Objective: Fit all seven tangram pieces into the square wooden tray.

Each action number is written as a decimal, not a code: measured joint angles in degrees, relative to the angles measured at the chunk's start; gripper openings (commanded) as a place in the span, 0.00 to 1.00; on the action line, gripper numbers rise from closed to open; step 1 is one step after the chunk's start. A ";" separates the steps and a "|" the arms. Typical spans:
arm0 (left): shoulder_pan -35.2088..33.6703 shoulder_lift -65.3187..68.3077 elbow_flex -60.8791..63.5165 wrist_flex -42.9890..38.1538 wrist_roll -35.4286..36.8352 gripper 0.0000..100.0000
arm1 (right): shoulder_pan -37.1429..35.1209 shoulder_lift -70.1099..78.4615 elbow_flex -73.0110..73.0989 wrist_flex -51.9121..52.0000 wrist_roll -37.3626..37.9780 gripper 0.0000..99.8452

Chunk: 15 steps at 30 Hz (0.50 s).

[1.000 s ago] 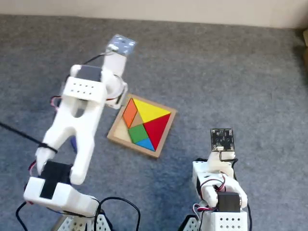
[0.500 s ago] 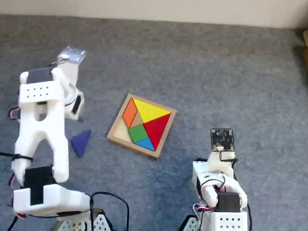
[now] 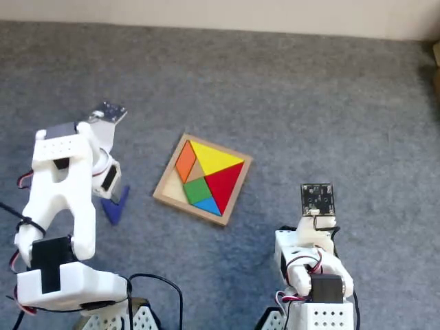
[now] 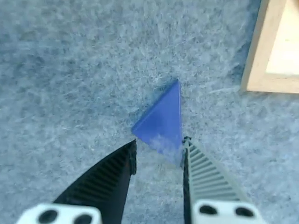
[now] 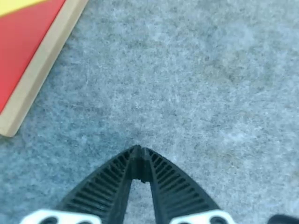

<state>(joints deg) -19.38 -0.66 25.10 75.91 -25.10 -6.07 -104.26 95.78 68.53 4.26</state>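
Down low over the grey carpet point(image 4: 70, 70) of the bench with the left gripper point(image 4: 159, 141), fingers apart, the black tip just beside one corner of the blue triangle point(image 4: 163, 122), the pale tip at its long edge, touching or nearly touching; cannot tell which. Lying flat there, near the tray point(image 4: 259, 56) but apart from it, on the side of the bare wooden gap point(image 3: 172, 188). Otherwise filled with coloured pieces point(image 3: 206, 179): orange, yellow, red, green, light blue. Parked well apart with the right gripper point(image 5: 140, 161), fingers closed together on nothing. Several ways to fail from here, by judgement only. Thin and flat, so easy to close above it and catch only carpet fibres. Squeezed between a corner and a slanted edge, likely to turn or slip forward out of the fingers. If lifted by a narrow bite, may hang tilted and drop on the way. At the tray, danger of landing on the rim or on a neighbour piece when not turned to match the gap, and of pushing the tray itself across the soft carpet. Better to centre the fingers over two parallel-enough sides before closing.
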 measured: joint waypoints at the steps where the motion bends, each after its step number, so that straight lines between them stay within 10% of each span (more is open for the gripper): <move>1: 0.00 0.00 1.05 -1.14 0.00 0.16 | 0.00 0.00 0.00 0.00 0.00 0.01; 15: 0.00 -0.79 13.19 -16.00 0.00 0.16 | 0.00 0.00 0.00 0.00 0.00 0.01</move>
<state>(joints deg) -19.38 -1.45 38.29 59.91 -25.10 -6.07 -104.26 95.78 68.53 4.26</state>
